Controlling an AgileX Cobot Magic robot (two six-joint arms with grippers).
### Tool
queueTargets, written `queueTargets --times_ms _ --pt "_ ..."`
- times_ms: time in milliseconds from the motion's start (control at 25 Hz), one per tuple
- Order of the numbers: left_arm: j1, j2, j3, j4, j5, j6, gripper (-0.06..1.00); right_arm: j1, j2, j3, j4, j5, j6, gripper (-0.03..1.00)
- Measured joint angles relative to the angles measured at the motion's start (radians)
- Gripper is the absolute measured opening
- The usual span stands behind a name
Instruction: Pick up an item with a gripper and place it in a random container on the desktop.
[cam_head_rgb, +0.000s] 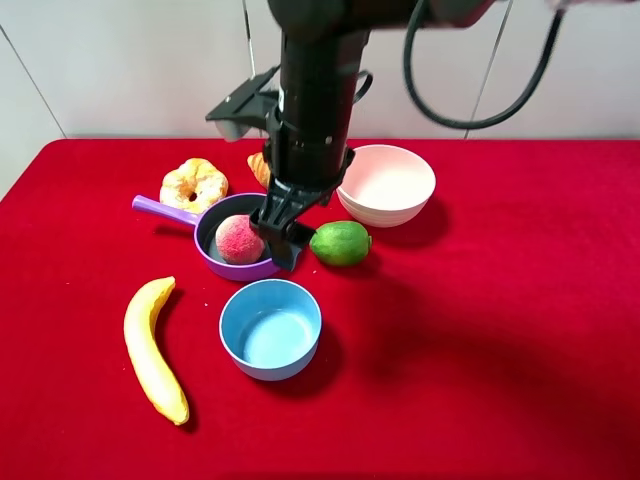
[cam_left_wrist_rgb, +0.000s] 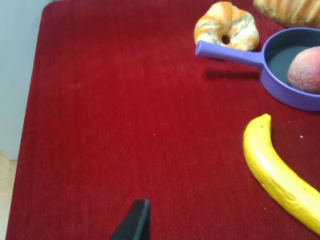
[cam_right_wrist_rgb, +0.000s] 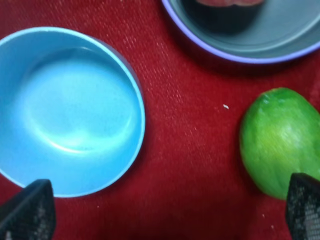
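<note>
Red cloth covers the desktop (cam_head_rgb: 520, 330) edge to edge. The peach (cam_head_rgb: 239, 239) sits inside the purple pan (cam_head_rgb: 213, 262), resting on the grey floor towards the handle side, clear of any finger. Judging by that, the placing step looks done.

The right gripper (cam_head_rgb: 283, 232) hangs low over the pan's near rim, beside the peach, with the lime (cam_head_rgb: 340, 243) just to its other side. In its wrist view both fingertips (cam_right_wrist_rgb: 29, 216) sit far apart at the picture's edges with only cloth, the blue bowl (cam_right_wrist_rgb: 65, 110) and the lime between them: spread wide, grasping nothing. That spread fits a release, I judge.

The left gripper (cam_left_wrist_rgb: 134, 225) shows one dark fingertip at the bottom of its own view, over bare cloth; whether it is spread or clenched I cannot tell. It stands well apart from the pan, apparently idle and out of the working arm's way.

Also on the cloth: banana (cam_head_rgb: 152, 350), doughnut (cam_head_rgb: 194, 184) by the pan handle, pink bowl (cam_head_rgb: 386, 184), a croissant partly hidden behind the arm.

Risk, as judgement: the right arm's lift should go straight up, since the lime and pan rim both lie close to the fingers.
</note>
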Motion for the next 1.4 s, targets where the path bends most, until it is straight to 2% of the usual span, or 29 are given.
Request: queueTargets --times_ms 280,840,1400 --pt "0.0 0.0 0.0 0.0 0.0 0.0 0.99 0.0 -0.116 0.028 -0.001 0.001 0.029 0.69" --pt "0.0 0.0 0.0 0.0 0.0 0.0 0.99 0.0 -0.464 0.375 -0.037 0.003 0.173 0.69" --pt "0.0 0.0 0.0 0.0 0.0 0.0 0.99 0.0 -0.916 0.724 -0.08 0.003 0.365 0.69"
